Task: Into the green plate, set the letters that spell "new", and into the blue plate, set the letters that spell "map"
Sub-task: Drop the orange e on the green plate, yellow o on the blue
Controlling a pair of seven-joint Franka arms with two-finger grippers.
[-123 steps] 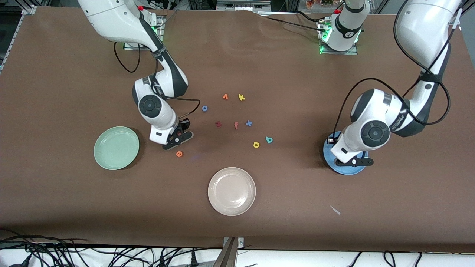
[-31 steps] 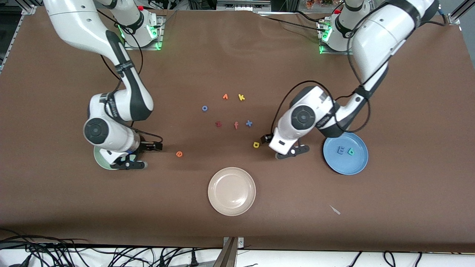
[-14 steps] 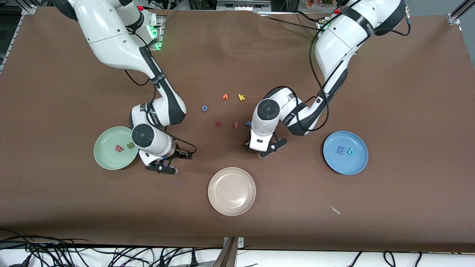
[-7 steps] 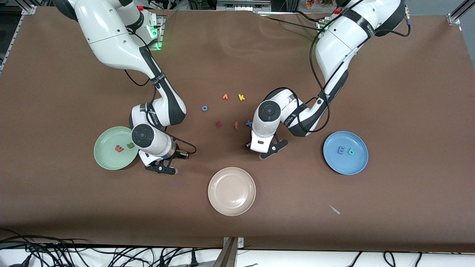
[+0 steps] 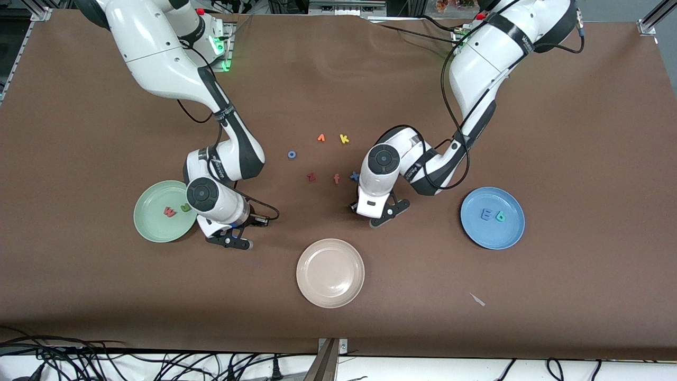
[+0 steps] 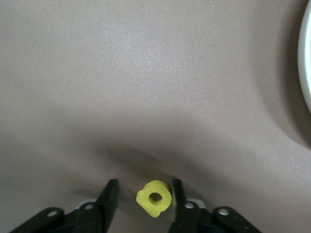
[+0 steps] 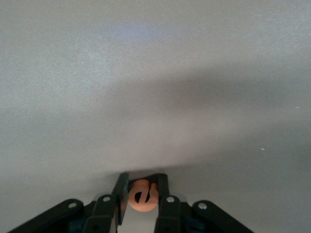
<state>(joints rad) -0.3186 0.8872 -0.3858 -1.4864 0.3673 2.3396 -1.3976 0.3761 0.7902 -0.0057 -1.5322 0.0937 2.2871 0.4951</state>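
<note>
**A:** What could go wrong here?

**B:** The right claw [image 7: 141, 194] is pinching the orange e [image 7: 142, 195] low at its fingertips, down on the desk [image 5: 423, 296]. The foam letter is tiny, so in my judgement it could twist or pop out on the lift. The left claw [image 6: 142, 199] is spread around the yellow a [image 6: 154, 198]; one finger looks to touch it while the other stands apart, so closing may shove the letter sideways instead of trapping it.

**A:** How are the arms posed?

**B:** Both reach down from their bases, wrists bent, claws pointing at the desk. The right claw sits just beside the green plate [image 5: 153, 225], which holds the pinkish-red w [image 5: 169, 212] and olive-green n [image 5: 185, 208]. The left claw is well apart from the blue plate [image 5: 489, 235], which holds the blue m [image 5: 485, 214] and teal p [image 5: 500, 216]. A beige-white plate [image 5: 330, 286] lies near, between the two claws
</note>
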